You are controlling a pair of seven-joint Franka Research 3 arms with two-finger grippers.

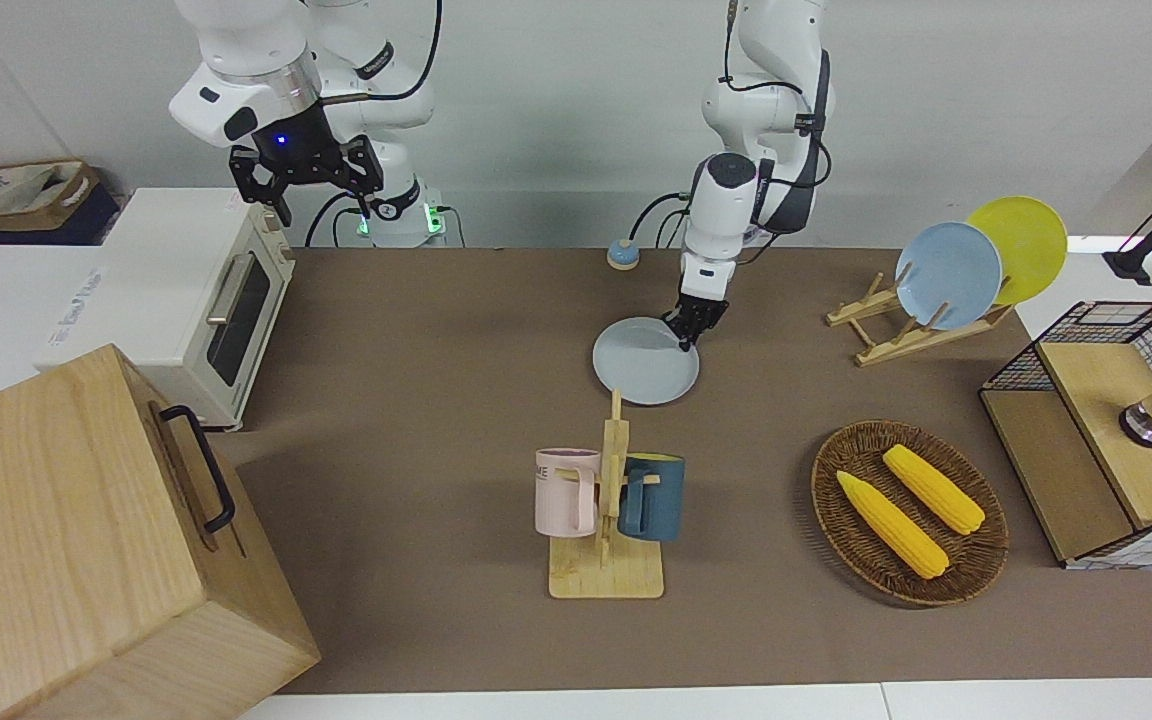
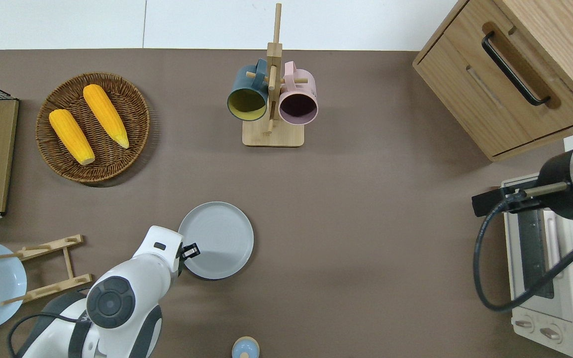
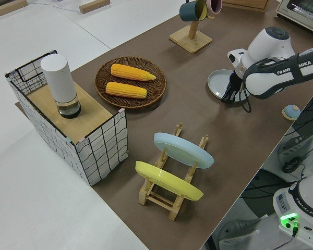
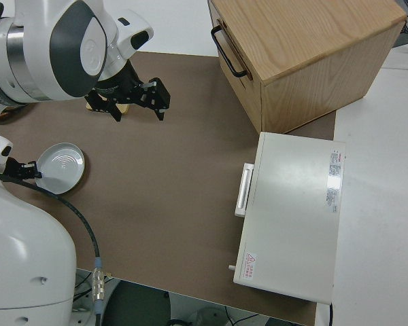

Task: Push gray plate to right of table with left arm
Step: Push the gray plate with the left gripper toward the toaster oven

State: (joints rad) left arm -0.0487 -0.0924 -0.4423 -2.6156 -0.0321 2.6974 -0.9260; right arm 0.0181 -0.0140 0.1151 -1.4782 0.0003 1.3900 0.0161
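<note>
The gray plate (image 2: 219,238) lies flat on the counter (image 2: 366,199), nearer the robots than the mug stand (image 2: 272,134). The left end effector (image 2: 188,251) sits low at the plate's rim toward the left arm's end, touching it; its fingers are nearly shut on the rim. The right arm is parked, its end effector (image 1: 306,185) spread.

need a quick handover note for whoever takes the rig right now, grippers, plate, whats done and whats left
Left gripper: down at the gray plate, at its rim on the left arm's side; the fingers are nearly shut on the plate's edge.
Right gripper: parked, open, empty.
Gray plate: flat on the table near the middle, nearer the robots than the mug rack.
Done: left arm is in place at the plate's edge.
Left: push the plate along the table toward the right arm's end, where the toaster oven stands.
</note>
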